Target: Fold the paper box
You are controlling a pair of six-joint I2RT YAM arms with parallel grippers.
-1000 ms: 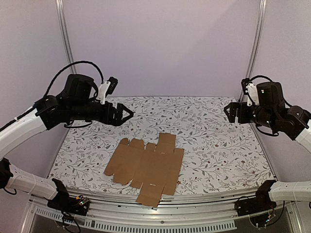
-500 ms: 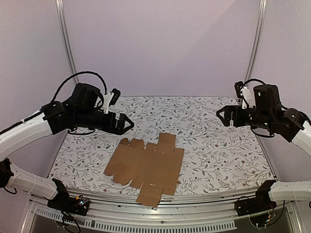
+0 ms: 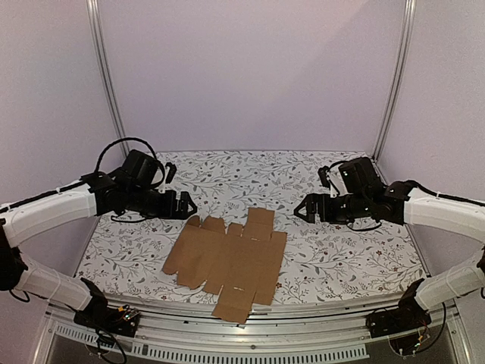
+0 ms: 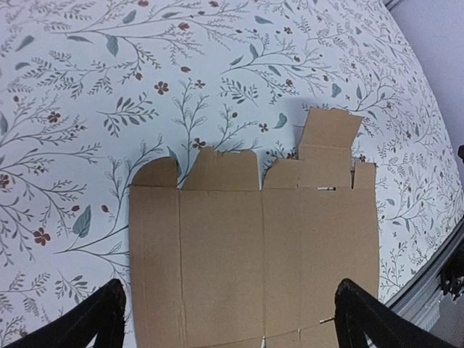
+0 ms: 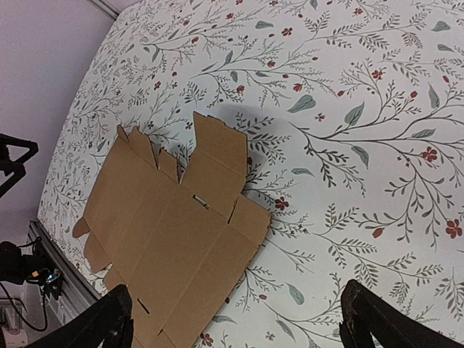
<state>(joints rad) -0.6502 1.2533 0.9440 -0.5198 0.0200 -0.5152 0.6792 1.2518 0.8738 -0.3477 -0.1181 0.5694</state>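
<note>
Descent on both sides: we lowered the left gripper and right gripper, jaws wide and empty, toward the flat paper box by the table's near edge. Folding hadn't started.

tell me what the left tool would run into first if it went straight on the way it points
Most likely the paper box: in the wrist view the flat sheet lies straight ahead of the open left tool, with nothing between. Depth is hard to judge.
</note>
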